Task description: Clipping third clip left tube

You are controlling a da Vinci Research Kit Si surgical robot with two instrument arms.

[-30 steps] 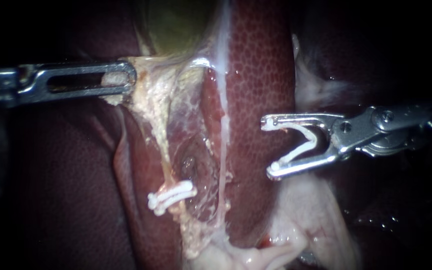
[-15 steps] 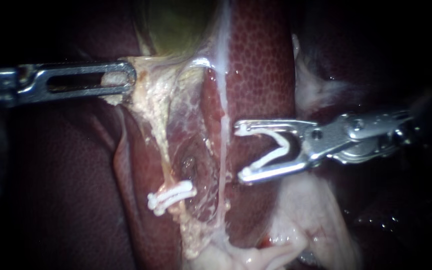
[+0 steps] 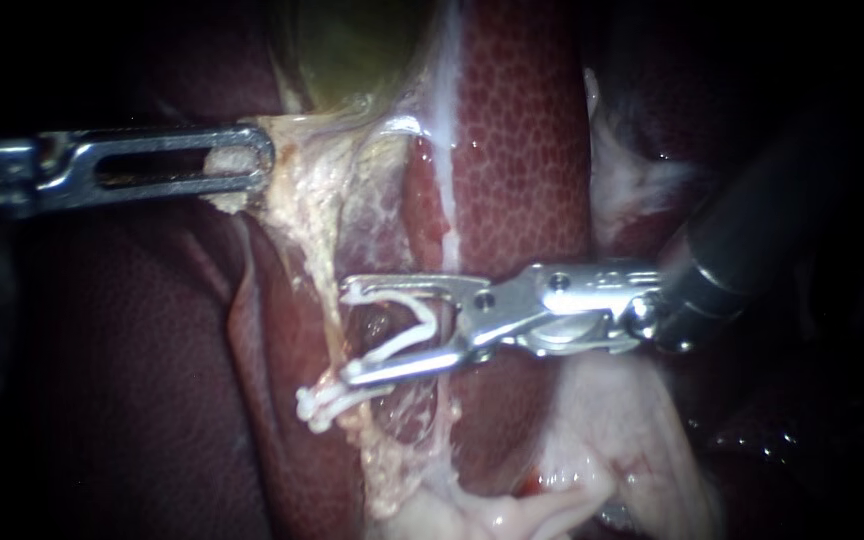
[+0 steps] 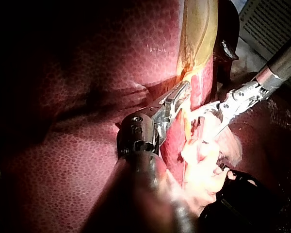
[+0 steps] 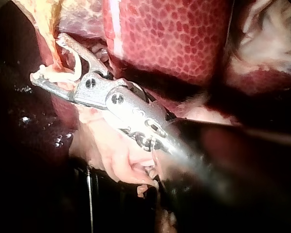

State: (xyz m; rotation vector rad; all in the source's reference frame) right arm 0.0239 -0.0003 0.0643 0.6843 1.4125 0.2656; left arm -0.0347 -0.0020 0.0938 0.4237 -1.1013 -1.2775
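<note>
Liver point(image 3: 522, 150): dark red, covered in tiny dots, like honeycomb. Gallbladder point(image 3: 352, 50): yellow-green. Tissue point(image 3: 302, 190) by your left instrument point(image 3: 257, 158): cream with bits of yellow. Both your instruments: shiny silver. Your right instrument point(image 3: 349, 333) has dark grey shaft. Open clip point(image 3: 397, 343): white. Closed clip point(image 3: 337, 397): white too. Fat point(image 3: 602, 430): pale pink and white.

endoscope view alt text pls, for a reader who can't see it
The right instrument holds an open white clip in its jaws at the left tube, just above closed clips already on it. The left instrument grips pale tissue below the gallbladder, with dark red liver behind.
</note>
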